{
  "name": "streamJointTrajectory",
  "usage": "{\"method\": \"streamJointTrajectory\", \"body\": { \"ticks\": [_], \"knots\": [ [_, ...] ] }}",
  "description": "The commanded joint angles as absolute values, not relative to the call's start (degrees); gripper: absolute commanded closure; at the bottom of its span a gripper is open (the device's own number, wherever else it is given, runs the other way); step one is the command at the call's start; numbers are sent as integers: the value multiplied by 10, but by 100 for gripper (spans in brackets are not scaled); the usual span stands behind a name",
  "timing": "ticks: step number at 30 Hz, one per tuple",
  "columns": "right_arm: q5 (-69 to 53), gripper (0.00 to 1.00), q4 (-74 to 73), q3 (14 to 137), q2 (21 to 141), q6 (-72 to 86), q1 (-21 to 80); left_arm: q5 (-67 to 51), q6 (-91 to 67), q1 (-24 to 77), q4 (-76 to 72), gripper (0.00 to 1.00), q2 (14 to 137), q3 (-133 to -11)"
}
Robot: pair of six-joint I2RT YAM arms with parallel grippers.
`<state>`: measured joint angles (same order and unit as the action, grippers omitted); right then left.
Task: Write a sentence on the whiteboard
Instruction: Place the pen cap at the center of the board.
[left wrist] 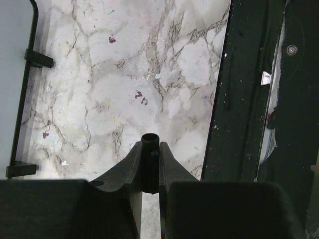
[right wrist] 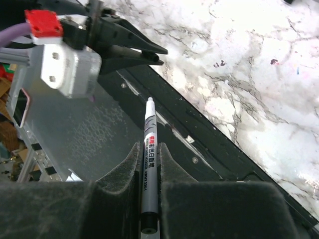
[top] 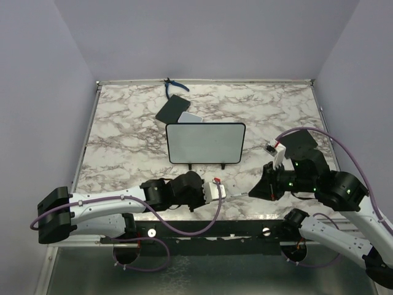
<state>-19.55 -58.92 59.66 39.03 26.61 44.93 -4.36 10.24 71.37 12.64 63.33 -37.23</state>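
Observation:
The whiteboard [top: 206,143] stands upright on two little feet at the table's middle, and its face looks blank; the sentence does not show. Its framed edge [left wrist: 24,94] lies at the left of the left wrist view. My right gripper [right wrist: 148,148] [top: 263,189] is shut on a grey marker [right wrist: 149,149], whose tip points left over the table. My left gripper [left wrist: 150,144] [top: 232,195] is shut on the marker's black cap [left wrist: 150,159]. In the right wrist view the cap [right wrist: 130,51] sits a short gap from the marker's tip.
A black flat rectangle [top: 172,109], a grey-white pad [top: 191,117] and blue-handled pliers [top: 174,86] lie behind the whiteboard. Another black rectangle [top: 304,144] lies at the right, by the right arm. A black rail [top: 209,230] runs along the table's near edge.

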Motion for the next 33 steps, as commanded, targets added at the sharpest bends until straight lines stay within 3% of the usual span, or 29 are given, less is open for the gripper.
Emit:
{"method": "streamJointTrajectory", "body": {
  "ticks": [1, 10, 19, 28, 33],
  "knots": [
    [-165, 99, -613, 605, 394, 255, 451, -29, 95, 714, 129, 100, 616, -366],
    [-46, 100, -614, 597, 395, 282, 451, -15, 60, 690, 122, 100, 628, -381],
    [85, 99, -599, 578, 409, 317, 451, 27, -137, 682, 6, 100, 654, -341],
    [111, 100, -550, 543, 413, 321, 451, 88, -153, 687, -98, 99, 698, -288],
    [113, 99, -544, 538, 402, 322, 451, 101, -143, 703, -101, 94, 741, -291]
  ]
}}
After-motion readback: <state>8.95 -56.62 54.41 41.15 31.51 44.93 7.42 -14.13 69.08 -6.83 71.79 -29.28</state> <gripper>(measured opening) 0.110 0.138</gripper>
